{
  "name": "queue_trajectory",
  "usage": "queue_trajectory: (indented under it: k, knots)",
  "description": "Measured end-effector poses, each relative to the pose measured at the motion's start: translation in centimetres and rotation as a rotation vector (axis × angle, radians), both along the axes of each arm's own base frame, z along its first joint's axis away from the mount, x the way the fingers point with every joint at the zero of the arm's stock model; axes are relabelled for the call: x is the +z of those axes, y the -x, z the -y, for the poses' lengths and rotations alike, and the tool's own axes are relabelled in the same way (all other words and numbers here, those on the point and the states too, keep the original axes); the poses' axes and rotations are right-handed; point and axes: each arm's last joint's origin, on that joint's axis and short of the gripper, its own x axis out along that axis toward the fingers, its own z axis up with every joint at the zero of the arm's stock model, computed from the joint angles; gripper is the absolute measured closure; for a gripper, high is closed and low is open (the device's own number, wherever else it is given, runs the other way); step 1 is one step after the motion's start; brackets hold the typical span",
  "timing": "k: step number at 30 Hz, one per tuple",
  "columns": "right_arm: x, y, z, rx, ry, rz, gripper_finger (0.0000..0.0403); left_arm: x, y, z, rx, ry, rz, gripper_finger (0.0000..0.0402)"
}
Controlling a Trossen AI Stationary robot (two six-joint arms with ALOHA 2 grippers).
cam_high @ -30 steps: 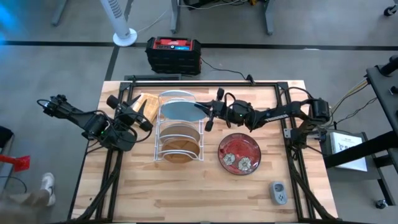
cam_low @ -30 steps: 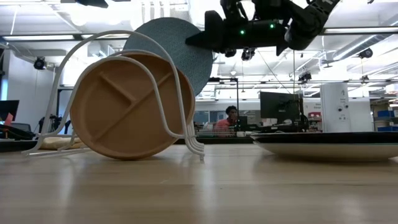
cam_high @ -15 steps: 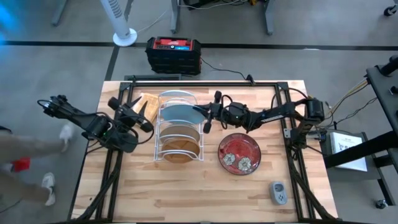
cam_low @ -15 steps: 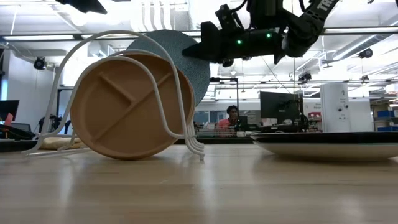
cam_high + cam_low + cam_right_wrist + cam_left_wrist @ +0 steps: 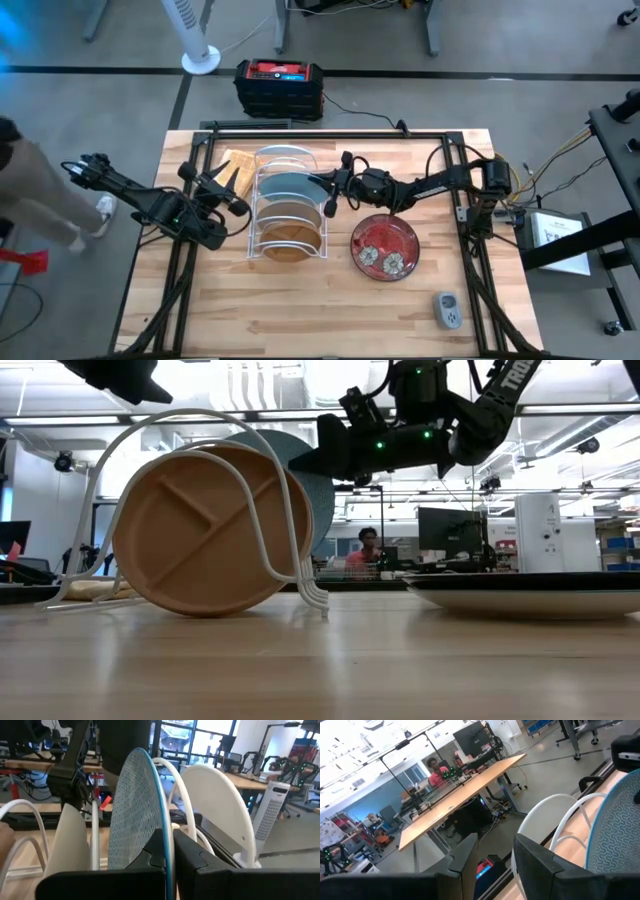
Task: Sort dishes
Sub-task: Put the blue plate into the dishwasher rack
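teal plate: teal plate [image 5: 134,815] stands on edge, lowered part-way into the white wire rack [image 5: 262,214], in a slot between the off-white plate [image 5: 220,810] behind it and the wooden ones in front. Pale wavy pattern on its face.
right claw: right claw [image 5: 331,190] clenched on the teal plate's rim, fingers either side of the edge in the right wrist view. Arm reaches across the bench from the right, just above the rack.
other dishes: brown divided plate [image 5: 195,530] racked at the front slot; red flowered plate [image 5: 385,245] flat on the bench [image 5: 300,310], right of the rack, not racked yet.
left claw: left claw [image 5: 222,190] hovers left of the rack, near the tan block [image 5: 235,165]. Fingers released, gap visible in the left wrist view, holding nothing.
progress: judged mid-insertion; plate not clearly seated at the rack floor.
risk 1: plate edge catches a wire hoop, rack tips or slides. Cause: plate tilted off the slot line.
risk 2: early release drops the plate and knocks the off-white one. Cause: bottom contact hidden from every view.
risk 3: claw clips a hoop on the way out.
bystander: a person at the left edge of the high view, off the bench.
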Motion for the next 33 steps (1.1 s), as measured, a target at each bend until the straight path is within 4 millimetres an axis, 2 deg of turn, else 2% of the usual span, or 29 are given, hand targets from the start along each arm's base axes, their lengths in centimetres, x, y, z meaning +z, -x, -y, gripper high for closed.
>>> queue_trajectory:
  k: [14,33]
  knots:
    - [-1.7,-0.4,0.0,0.000,-0.027,-0.041,0.0403,0.4,-0.1,0.0,0.000,0.005,0.010,0.0287]
    - [-2.8,-0.6,0.1,-0.002,-0.043,-0.066,0.0396,0.3,-0.1,0.0,0.001,0.008,0.016,0.0287]
